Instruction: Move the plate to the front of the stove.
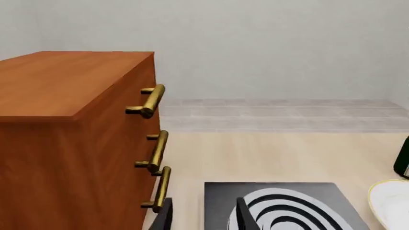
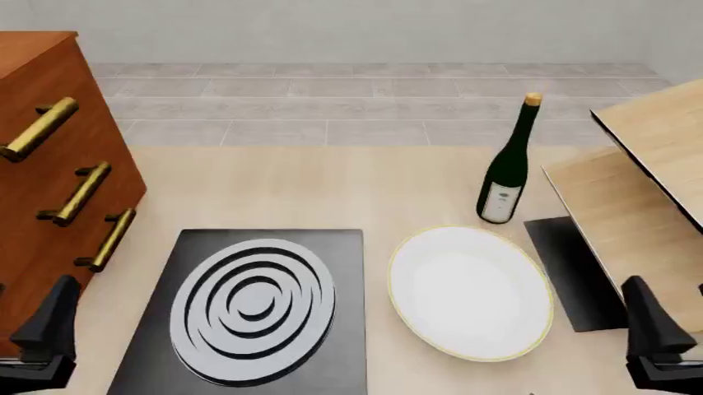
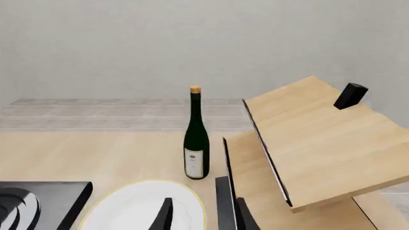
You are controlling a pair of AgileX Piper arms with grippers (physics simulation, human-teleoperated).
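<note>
The plate (image 2: 470,292), white with a thin gold rim, lies flat on the table just right of the stove (image 2: 253,304), a black slab with silver-grey rings. My left gripper (image 2: 49,329) hangs at the near left, beside the stove's front left corner. In the left wrist view its fingers (image 1: 164,215) are spread open and empty, with the stove (image 1: 281,206) and the plate's edge (image 1: 391,203) ahead. My right gripper (image 2: 657,333) hangs at the near right, apart from the plate. It stands open and empty (image 3: 203,218) well to the right of the plate.
A wine bottle (image 2: 509,164) stands upright just behind the plate. A wooden cabinet (image 2: 44,189) with brass handles fills the left side. Tilted wooden shelves (image 2: 648,181) and a plain dark panel (image 2: 571,271) lie right of the plate.
</note>
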